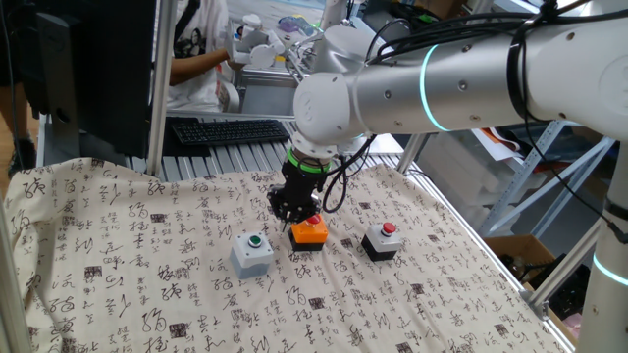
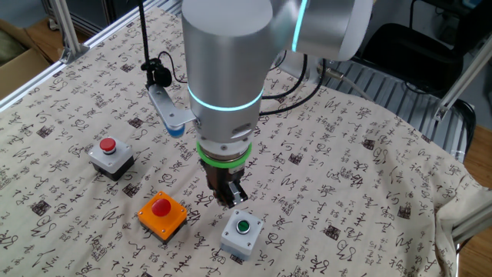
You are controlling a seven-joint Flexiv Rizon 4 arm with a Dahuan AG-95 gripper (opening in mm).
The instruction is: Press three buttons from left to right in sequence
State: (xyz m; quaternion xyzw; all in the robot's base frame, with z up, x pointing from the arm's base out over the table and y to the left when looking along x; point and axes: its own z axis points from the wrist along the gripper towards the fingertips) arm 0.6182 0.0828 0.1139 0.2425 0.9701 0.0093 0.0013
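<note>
A: Where was the hand?
B: Pointing straight down, fingers closed w/ nothing held, tip just beside the grey box w/ green cap.
A: Other boxes?
B: All three sat in a row mid-counter on the patterned cloth: orange box w/ red cap between grey and the black box w/ red cap.
</note>
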